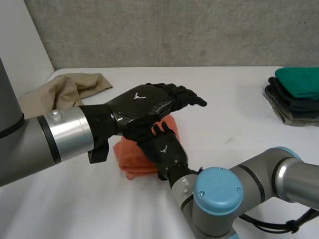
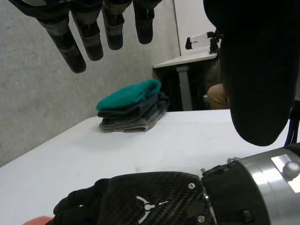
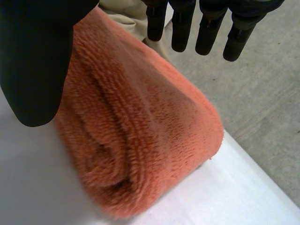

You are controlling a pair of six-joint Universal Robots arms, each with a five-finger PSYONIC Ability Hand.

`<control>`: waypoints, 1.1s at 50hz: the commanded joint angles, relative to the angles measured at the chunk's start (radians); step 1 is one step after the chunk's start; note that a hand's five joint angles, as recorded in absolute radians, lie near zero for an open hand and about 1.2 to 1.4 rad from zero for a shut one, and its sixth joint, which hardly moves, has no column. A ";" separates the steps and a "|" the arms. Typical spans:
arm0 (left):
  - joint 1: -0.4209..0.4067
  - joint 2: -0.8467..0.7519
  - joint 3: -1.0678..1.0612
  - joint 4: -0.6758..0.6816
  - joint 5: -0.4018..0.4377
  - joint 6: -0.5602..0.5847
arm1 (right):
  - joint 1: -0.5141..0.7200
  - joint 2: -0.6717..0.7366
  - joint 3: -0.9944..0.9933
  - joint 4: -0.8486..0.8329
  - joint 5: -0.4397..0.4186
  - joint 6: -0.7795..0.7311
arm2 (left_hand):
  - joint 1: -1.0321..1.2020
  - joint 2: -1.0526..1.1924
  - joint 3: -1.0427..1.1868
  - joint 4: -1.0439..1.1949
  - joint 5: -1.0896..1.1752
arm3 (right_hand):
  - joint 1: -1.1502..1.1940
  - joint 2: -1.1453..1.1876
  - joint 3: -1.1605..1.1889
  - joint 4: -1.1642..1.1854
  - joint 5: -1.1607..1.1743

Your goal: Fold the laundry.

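Observation:
A folded orange towel (image 1: 133, 158) lies on the white table (image 1: 234, 124) near its middle. My right hand (image 1: 163, 148) rests over the towel's right part, fingers pointing away from me. In the right wrist view the towel (image 3: 140, 136) lies under the palm, the fingers (image 3: 206, 28) are straight above its far edge, and the thumb (image 3: 33, 61) stands apart beside it. My left hand (image 1: 149, 102) hovers just above the right hand, fingers straight and pointing right. In the left wrist view the left hand's fingers (image 2: 93, 33) hang free over the back of the right hand (image 2: 150, 201).
A stack of folded clothes (image 1: 294, 94) with a green piece on top sits at the table's right edge, also seen as the stack (image 2: 133, 105) beyond the left hand's fingertips. A crumpled beige cloth (image 1: 65, 92) lies at the back left. A grey wall runs behind the table.

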State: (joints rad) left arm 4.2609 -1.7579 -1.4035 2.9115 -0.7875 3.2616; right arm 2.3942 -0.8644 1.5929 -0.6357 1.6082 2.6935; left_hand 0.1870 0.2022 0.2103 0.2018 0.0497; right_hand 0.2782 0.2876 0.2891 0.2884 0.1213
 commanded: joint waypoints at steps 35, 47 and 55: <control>0.040 0.066 0.023 0.166 -0.056 -0.151 | -0.170 -0.007 -0.349 0.053 -0.059 0.000 | -0.013 -0.028 -0.036 -0.027 -0.050 | 1.118 1.109 1.107 1.108 1.100; 0.066 0.081 -0.038 0.213 -0.064 -0.203 | -0.276 0.010 -0.304 0.226 -0.085 0.029 | -0.013 -0.028 -0.036 -0.027 -0.050 | 1.118 1.109 1.107 1.108 1.100; 0.050 0.067 -0.095 0.268 -0.058 -0.201 | -0.357 0.005 -0.205 0.148 -0.131 0.014 | -0.013 -0.028 -0.036 -0.027 -0.050 | 1.118 1.109 1.107 1.108 1.100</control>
State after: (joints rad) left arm 4.3235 -1.6811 -1.4628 3.1454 -0.8495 3.0569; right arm 2.0885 -0.8563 1.3229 -0.4299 1.5090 2.7206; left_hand 0.1870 0.2022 0.2103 0.2018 0.0498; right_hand 1.0049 1.1487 1.1740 1.1945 0.9426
